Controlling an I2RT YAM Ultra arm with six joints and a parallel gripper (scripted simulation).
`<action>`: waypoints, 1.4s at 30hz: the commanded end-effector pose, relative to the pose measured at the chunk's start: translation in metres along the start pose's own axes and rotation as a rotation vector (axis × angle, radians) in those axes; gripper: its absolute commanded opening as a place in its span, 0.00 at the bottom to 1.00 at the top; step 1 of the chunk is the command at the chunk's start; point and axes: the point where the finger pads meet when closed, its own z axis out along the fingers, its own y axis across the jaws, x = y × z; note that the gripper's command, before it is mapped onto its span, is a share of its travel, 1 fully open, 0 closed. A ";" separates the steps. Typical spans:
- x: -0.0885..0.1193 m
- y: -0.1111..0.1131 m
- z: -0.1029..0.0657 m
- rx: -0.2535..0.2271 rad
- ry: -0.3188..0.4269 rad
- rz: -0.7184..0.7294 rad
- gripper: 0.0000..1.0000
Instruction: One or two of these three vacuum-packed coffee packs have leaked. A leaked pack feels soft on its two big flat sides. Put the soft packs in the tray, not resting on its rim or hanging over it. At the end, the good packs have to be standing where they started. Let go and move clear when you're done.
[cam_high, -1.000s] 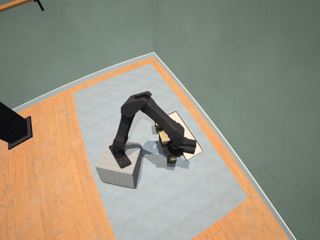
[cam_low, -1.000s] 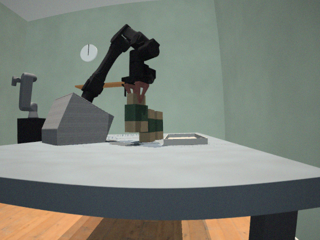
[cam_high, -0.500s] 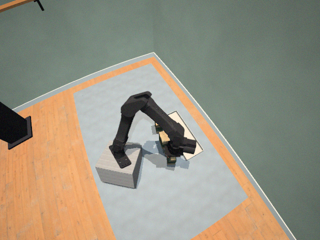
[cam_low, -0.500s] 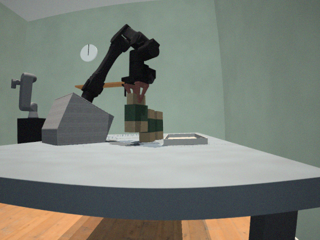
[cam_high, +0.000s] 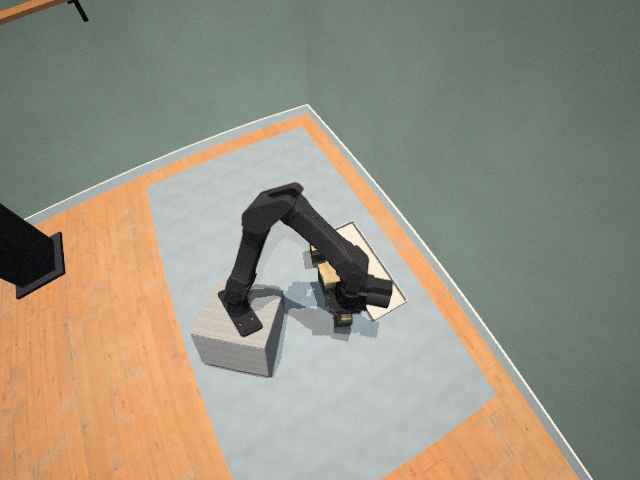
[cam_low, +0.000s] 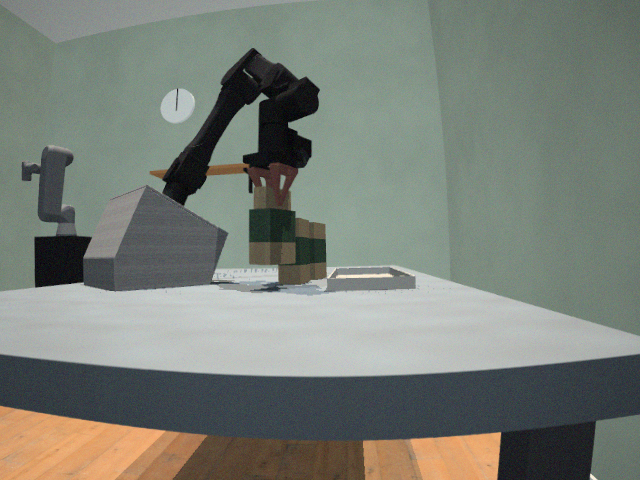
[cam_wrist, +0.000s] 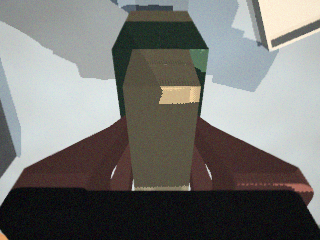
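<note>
My gripper (cam_low: 272, 192) (cam_wrist: 161, 119) is shut on the top of a tan coffee pack with a dark green band (cam_low: 271, 227) (cam_wrist: 160, 120) (cam_high: 342, 320). It holds the pack upright and lifted clear of the table. Two more packs (cam_low: 302, 250) (cam_low: 318, 248) stand side by side on the table just behind it; in the top view they (cam_high: 328, 276) (cam_high: 314, 254) are partly hidden under the arm. The shallow white tray (cam_low: 369, 284) (cam_high: 383, 310) (cam_wrist: 287, 22) lies flat just beyond the packs, with nothing in it.
The arm stands on a grey block (cam_high: 232, 346) (cam_low: 149, 242) left of the packs. The table's far edge (cam_high: 413, 242) runs close behind the tray. A second grey arm on a black stand (cam_low: 51, 186) is off the table at the left.
</note>
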 end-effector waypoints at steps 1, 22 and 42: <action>-0.001 -0.011 -0.021 0.054 0.000 -0.005 0.25; -0.008 -0.018 -0.008 0.014 -0.010 0.002 0.25; -0.044 -0.092 -0.009 0.015 -0.010 0.002 0.25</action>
